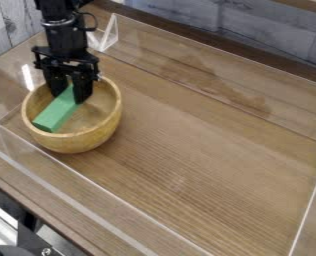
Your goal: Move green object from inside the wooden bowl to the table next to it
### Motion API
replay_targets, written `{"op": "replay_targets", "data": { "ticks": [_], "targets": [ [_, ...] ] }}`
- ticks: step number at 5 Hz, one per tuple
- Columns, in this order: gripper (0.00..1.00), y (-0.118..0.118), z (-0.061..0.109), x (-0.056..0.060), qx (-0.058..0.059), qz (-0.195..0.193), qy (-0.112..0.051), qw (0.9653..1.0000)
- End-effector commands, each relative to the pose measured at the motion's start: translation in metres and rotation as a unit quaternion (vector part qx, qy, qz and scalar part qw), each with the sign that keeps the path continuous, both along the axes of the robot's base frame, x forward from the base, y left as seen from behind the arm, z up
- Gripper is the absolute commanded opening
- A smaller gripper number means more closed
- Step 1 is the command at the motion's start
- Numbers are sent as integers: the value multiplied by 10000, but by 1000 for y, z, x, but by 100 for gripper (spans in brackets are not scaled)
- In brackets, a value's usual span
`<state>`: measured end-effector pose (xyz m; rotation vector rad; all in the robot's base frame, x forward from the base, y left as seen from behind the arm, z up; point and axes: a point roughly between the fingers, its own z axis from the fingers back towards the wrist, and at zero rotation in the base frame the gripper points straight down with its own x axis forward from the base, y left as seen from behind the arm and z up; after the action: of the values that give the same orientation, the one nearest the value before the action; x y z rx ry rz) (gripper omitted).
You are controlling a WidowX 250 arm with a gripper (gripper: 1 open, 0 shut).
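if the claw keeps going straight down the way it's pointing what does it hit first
The claw points down, shut on the green object. Straight below is the inside of the wooden bowl, so the block's lower end would likely press into the bowl first; depth is hard to judge.

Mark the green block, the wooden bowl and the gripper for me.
green block point(51, 113), camera view, middle of its flat top face.
wooden bowl point(101, 122), camera view, outer wall on the right side.
gripper point(67, 90), camera view, between its fingers, shut on the block's upper end.
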<state>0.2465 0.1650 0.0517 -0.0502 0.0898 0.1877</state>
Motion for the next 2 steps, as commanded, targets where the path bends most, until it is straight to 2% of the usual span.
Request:
{"op": "replay_targets", "data": {
  "ticks": [1, 2],
  "targets": [
    [0, 10, 31, 16, 258, 227, -401, 9986],
    [0, 10, 35, 25, 255, 457, -409, 9978]
  ]
}}
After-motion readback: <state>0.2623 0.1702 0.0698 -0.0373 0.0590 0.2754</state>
